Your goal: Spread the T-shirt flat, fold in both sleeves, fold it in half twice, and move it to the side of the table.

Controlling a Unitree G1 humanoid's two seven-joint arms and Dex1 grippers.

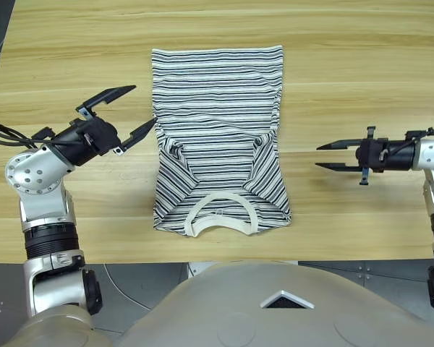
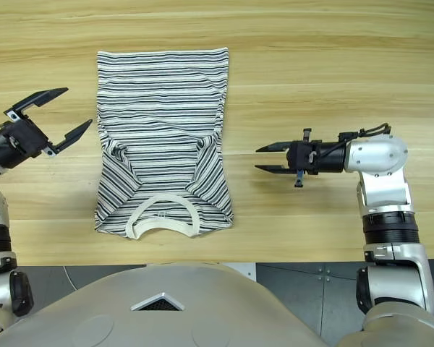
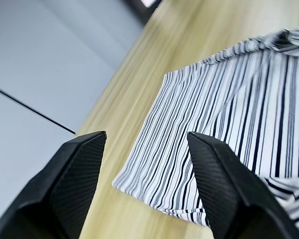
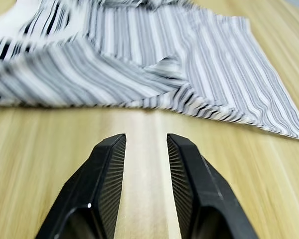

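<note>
A black-and-white striped T-shirt lies flat on the wooden table, both sleeves folded in over its body and its cream collar nearest me. My left gripper hovers open just off the shirt's left edge, nothing between its fingers. In the left wrist view the shirt's far hem corner lies beyond the black fingers. My right gripper stands open a short way off the shirt's right side, empty. The right wrist view faces the shirt's folded side edge across bare wood.
Bare wooden table surface extends on both sides of the shirt and beyond its hem. The table's front edge runs close below the collar.
</note>
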